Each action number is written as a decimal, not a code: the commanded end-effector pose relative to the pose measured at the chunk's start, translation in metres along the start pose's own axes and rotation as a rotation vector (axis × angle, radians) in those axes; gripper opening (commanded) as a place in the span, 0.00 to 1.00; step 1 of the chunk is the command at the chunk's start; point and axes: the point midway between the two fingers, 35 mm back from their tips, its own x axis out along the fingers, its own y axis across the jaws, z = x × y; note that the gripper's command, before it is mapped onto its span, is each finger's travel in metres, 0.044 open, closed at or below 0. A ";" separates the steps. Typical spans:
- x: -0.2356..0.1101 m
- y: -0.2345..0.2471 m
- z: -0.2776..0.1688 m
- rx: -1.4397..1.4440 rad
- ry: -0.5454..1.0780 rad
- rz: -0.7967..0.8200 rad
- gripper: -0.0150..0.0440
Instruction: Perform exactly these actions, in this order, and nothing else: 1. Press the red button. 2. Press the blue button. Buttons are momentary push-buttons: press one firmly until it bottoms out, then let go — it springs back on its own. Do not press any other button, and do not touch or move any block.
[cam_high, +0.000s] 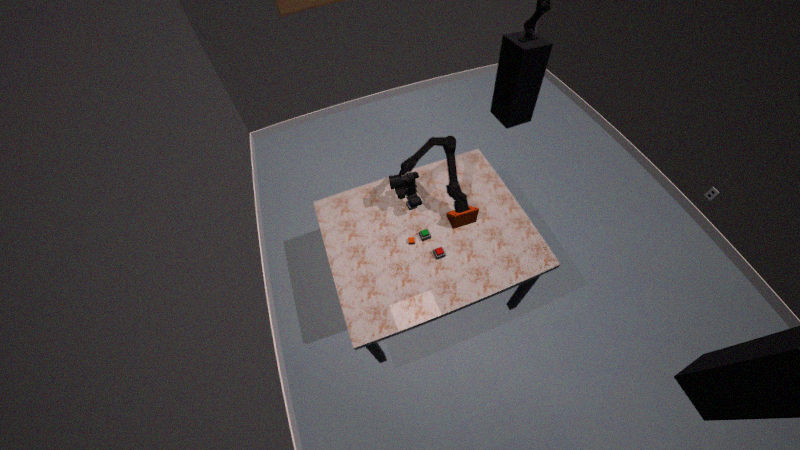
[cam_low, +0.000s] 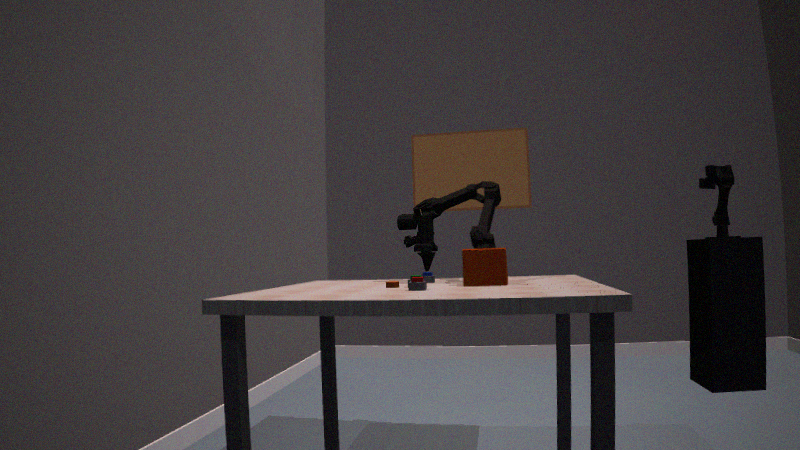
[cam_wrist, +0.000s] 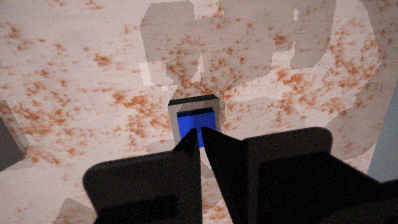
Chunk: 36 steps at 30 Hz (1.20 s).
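Observation:
The blue button (cam_wrist: 195, 123) (cam_low: 428, 274) sits in a grey housing at the back of the marbled table (cam_high: 492, 263). My gripper (cam_wrist: 199, 132) (cam_high: 412, 202) (cam_low: 426, 267) is shut with nothing in it. It points straight down, its tips right over the blue cap; I cannot tell whether they touch it. In the top view the gripper hides the blue button. The red button (cam_high: 439, 251) (cam_low: 416, 278) stands near the table's middle, well clear of the gripper.
A green button (cam_high: 424, 233) and a small orange block (cam_high: 411, 240) (cam_low: 392, 283) lie between the red button and the gripper. A larger orange block (cam_high: 462, 216) (cam_low: 484, 266) stands to the right. A pale patch (cam_high: 415, 309) marks the table's front edge.

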 end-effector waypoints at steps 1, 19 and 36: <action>0.007 0.000 -0.001 -0.007 0.001 -0.002 0.29; 0.012 0.000 -0.001 -0.007 0.001 -0.004 0.29; -0.036 0.042 0.035 -0.020 -0.026 0.042 0.51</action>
